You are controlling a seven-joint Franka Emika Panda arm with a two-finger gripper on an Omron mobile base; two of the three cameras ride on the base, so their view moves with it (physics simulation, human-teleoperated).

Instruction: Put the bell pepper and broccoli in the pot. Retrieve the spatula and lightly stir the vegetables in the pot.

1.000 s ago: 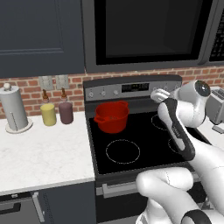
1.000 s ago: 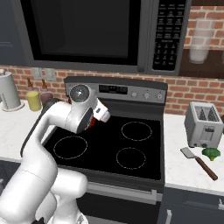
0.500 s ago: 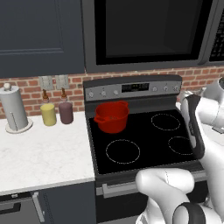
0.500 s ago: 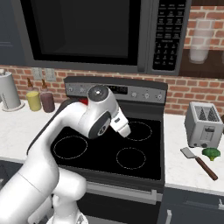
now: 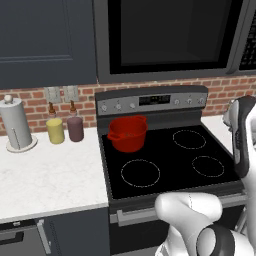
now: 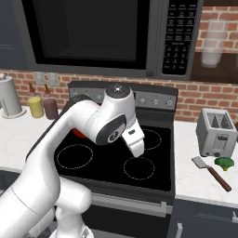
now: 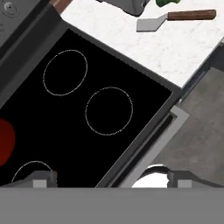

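Observation:
The red pot (image 5: 127,133) stands on the stove's back left burner, and its edge shows in the hand view as a red patch (image 7: 4,141). In the right base view the arm mostly hides the pot (image 6: 79,134). My gripper (image 6: 138,148) hangs over the middle of the stove, right of the pot, open with nothing between its fingertips (image 7: 42,178). The spatula (image 6: 212,172), with a brown handle and a grey blade, lies on the right counter (image 6: 195,179). The green broccoli (image 6: 225,162) sits beside it, in front of the toaster. The bell pepper is out of view.
A silver toaster (image 6: 215,134) stands on the right counter behind the broccoli. On the left counter are a paper towel roll (image 5: 17,125), a yellow canister (image 5: 55,131) and a maroon canister (image 5: 75,129). A microwave (image 6: 93,35) hangs above the stove.
My arm has swung from beside the pot to the right, across the stove, so the hand now looks at the right burners and the right counter. The pot has not moved.

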